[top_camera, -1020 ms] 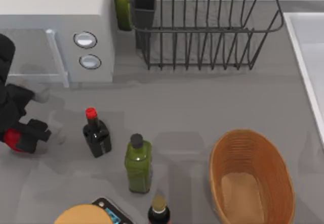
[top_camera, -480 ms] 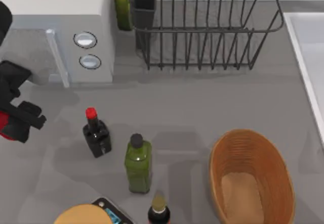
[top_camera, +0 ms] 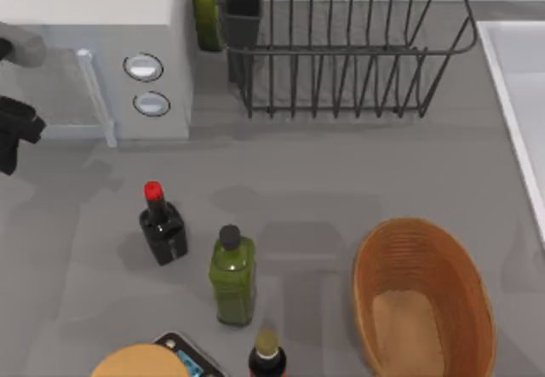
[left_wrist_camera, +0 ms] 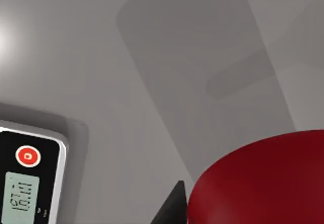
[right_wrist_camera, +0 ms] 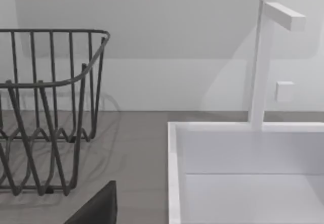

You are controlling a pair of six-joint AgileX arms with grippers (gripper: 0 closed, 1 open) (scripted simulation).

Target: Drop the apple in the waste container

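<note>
The apple [left_wrist_camera: 258, 183] is a glossy red round fruit close under the left wrist camera, with one dark finger [left_wrist_camera: 171, 211] beside it and the grey table far below. My left gripper [top_camera: 15, 130] hangs at the table's far left edge, in front of the microwave, shut on the apple. The waste container [top_camera: 375, 258], a tan-orange oval wicker basket, stands at the front right, far from that gripper, with nothing in it. A dark part of my right gripper [right_wrist_camera: 96, 206] shows in the right wrist view, near the sink.
Between the left gripper and the basket stand a dark bottle with a red cap [top_camera: 162, 224], a green bottle [top_camera: 232, 275] and another bottle [top_camera: 266, 356]. A microwave [top_camera: 94, 45], a black wire dish rack [top_camera: 341, 45] and a white sink [top_camera: 519, 79] line the back and right.
My left gripper has risen and moved back toward the microwave with the apple. The apple has slid off the left edge of the top view.
</note>
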